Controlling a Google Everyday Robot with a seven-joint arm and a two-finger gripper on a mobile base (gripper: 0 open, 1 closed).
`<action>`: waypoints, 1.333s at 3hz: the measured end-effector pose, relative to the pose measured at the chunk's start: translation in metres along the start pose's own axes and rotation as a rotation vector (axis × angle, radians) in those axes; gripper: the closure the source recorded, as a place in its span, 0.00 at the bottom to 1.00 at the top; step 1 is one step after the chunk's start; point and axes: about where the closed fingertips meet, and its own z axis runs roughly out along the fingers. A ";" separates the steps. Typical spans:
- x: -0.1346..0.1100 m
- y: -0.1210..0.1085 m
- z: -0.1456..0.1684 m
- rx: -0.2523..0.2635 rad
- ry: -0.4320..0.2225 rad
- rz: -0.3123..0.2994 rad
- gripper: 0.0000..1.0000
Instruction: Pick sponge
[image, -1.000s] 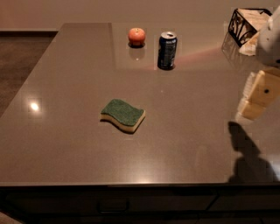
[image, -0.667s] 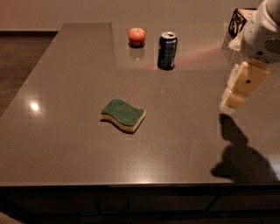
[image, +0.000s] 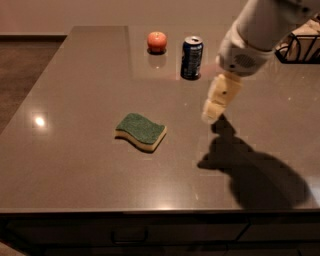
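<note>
The sponge (image: 141, 131) lies flat on the brown table (image: 75, 150), left of centre, green scouring side up over its pale yellow foam. My gripper (image: 212, 114) hangs above the table to the right of the sponge, about a sponge length away from it, pointing down and to the left. It holds nothing. My white arm reaches in from the upper right.
A blue soda can (image: 191, 57) stands upright at the back, just behind the gripper. A red apple (image: 157, 41) sits left of the can. A black wire basket (image: 300, 47) stands at the far right edge. The arm's shadow falls on the table at right.
My gripper has moved left and toward the table's middle, from the right edge to a spot about a sponge length right of the sponge. The sponge, can and apple have not moved.
</note>
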 end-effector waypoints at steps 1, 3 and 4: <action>-0.033 -0.001 0.033 -0.015 -0.015 -0.033 0.00; -0.080 0.011 0.084 -0.087 0.000 -0.152 0.00; -0.094 0.025 0.101 -0.138 0.000 -0.212 0.00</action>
